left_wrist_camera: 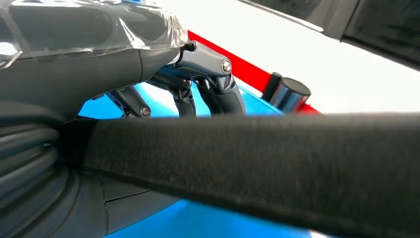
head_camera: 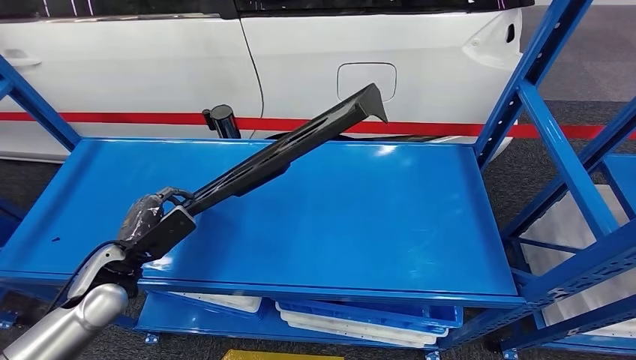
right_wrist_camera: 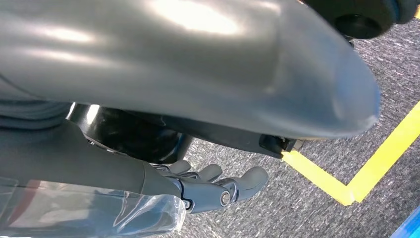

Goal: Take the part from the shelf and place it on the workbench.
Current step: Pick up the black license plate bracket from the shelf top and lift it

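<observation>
The part is a long black trim strip (head_camera: 289, 147) with an angled end at the far right. My left hand (head_camera: 154, 217) grips its near end and holds it slanted up above the blue shelf top (head_camera: 390, 225). In the left wrist view the strip (left_wrist_camera: 257, 163) crosses in front of the curled fingers (left_wrist_camera: 218, 94) of my left hand (left_wrist_camera: 163, 79). My right hand (right_wrist_camera: 213, 186) hangs over grey carpet with its fingers loosely extended and nothing in it.
A white car (head_camera: 300, 60) with a red stripe stands behind the shelf. A black post (head_camera: 223, 120) rises at the shelf's back edge. Blue uprights (head_camera: 540, 112) frame the right side. White trays (head_camera: 352, 322) lie on the lower level. Yellow floor tape (right_wrist_camera: 356, 168) marks the carpet.
</observation>
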### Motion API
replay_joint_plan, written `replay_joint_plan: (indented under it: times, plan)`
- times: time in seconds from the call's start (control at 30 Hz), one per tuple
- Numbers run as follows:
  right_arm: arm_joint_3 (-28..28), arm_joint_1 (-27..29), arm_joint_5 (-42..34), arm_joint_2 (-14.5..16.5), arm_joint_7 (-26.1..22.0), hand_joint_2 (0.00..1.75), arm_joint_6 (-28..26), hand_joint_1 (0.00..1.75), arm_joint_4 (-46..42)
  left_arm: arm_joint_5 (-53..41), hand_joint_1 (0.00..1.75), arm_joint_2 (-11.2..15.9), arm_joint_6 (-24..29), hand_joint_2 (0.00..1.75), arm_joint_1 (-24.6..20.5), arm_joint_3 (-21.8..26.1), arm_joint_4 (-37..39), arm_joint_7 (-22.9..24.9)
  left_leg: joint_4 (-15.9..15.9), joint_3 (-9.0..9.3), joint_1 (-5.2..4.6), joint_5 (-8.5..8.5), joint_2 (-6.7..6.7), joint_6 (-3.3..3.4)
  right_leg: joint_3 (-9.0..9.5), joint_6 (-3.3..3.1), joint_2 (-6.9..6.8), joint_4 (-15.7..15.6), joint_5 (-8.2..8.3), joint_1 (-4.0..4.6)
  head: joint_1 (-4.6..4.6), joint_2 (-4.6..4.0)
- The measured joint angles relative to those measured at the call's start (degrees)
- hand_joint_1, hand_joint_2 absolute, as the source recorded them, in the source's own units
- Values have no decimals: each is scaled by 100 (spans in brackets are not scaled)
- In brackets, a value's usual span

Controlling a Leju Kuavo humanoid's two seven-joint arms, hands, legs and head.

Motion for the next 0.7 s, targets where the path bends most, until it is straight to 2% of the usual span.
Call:
replay_joint_plan:
  times: [0.03,0.1,0.13,0.2,0.27,0.3,0.37,0.4,0.43,0.47,0.5,0.53,0.6,0.63,0.7]
  plan:
    - [0,-2,-9,-1,1,0,1,0,1,56,175,-2,13,175,33,39,-54,-64,-456,196,24,227,1,-14,9,14,6,0,-10,2,-1,0]
    - [0,-4,-21,-4,0,0,0,0,2,171,175,-9,32,175,89,114,-171,-180,-1188,526,23,494,-5,0,4,61,14,11,-32,27,2,0]
    - [0,-3,-23,-7,-1,0,-1,0,2,230,175,-13,42,175,129,148,-228,-229,-1322,587,9,513,-10,24,-4,84,18,14,-38,37,5,0]
    - [0,-3,-26,-10,-2,0,-1,0,2,327,175,-19,58,175,218,208,-343,-304,-1342,596,-16,494,-15,102,-9,143,22,13,-50,34,13,0]
    - [0,-9,-28,-14,-2,0,-1,0,2,370,175,-31,63,175,268,267,-452,-348,-1359,619,-12,498,-12,188,-65,197,12,180,-176,18,16,0]
    - [0,-14,-30,-16,-2,0,-1,0,2,396,175,-36,64,175,276,293,-499,-377,-1369,635,-10,500,-7,226,-173,211,6,432,-320,17,20,1]
    - [-1,-22,-32,-26,-4,0,-2,0,2,489,175,-48,64,175,313,335,-577,-471,-1368,654,-30,487,5,276,-557,213,0,1246,-686,17,27,0]
    - [-2,-26,-34,-33,-9,0,-2,0,2,550,175,-57,64,175,348,349,-612,-530,-1366,661,-44,481,9,286,-748,211,0,1620,-807,19,28,0]
    - [-3,-29,-40,-42,-13,0,-2,0,2,612,175,-73,64,175,393,365,-654,-592,-1364,667,-55,475,9,293,-859,207,-1,1819,-828,19,29,-1]
    - [-4,-31,-53,-48,-17,0,-2,0,2,675,175,-92,64,175,440,385,-701,-656,-1362,676,-63,470,7,296,-854,198,-1,1779,-735,19,29,0]
    - [-4,-32,-67,-55,-18,0,-2,0,2,732,175,-115,66,175,482,404,-755,-723,-1361,688,-67,465,2,295,-732,187,-3,1501,-550,19,30,0]
    - [-4,-29,-84,-61,-17,0,-2,0,2,782,175,-140,68,175,518,425,-815,-792,-1356,700,-68,456,-5,287,-533,177,-6,1075,-327,16,31,0]
    - [-4,-24,-110,-68,-17,0,-2,0,2,858,175,-180,85,175,577,461,-933,-931,-1330,699,-89,430,-15,249,-198,157,-10,348,-63,19,31,0]
    - [-4,-19,-122,-70,-20,0,-2,0,2,891,175,-198,95,175,613,479,-991,-1003,-1320,691,-100,420,-16,227,-126,144,-7,180,-26,26,29,0]
    - [-4,-10,-141,-70,-22,0,-2,0,2,969,175,-245,107,175,709,514,-1102,-1178,-1316,683,-97,415,-15,192,-121,98,6,132,-29,40,27,1]
